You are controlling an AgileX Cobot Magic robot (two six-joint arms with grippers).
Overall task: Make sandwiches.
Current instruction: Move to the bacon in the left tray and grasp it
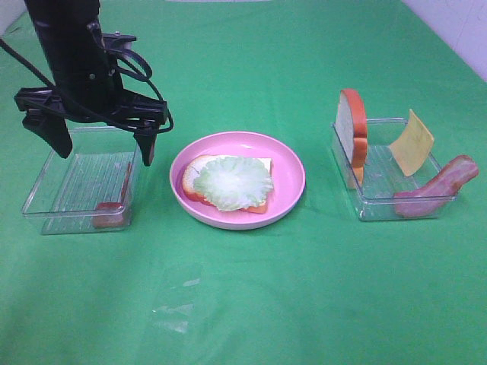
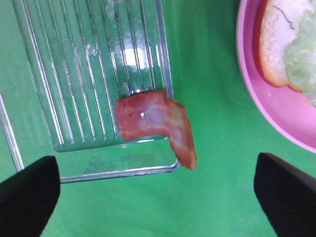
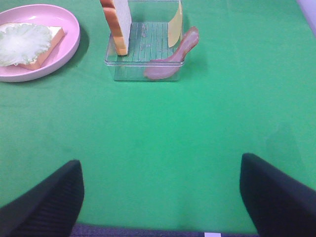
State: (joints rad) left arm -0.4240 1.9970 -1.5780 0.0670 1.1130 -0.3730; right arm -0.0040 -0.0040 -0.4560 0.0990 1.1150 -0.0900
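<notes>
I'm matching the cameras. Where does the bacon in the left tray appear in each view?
Exterior high: bacon at the near right corner of the left tray, left of the plate.
Left wrist: bacon at the centre of the picture, across the tray's corner, one end past the rim.
Right wrist: not in it.
Shared landmark: the plate, seen in all three views.

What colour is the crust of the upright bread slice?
Orange-brown crust; shows best in the exterior high view.
</notes>
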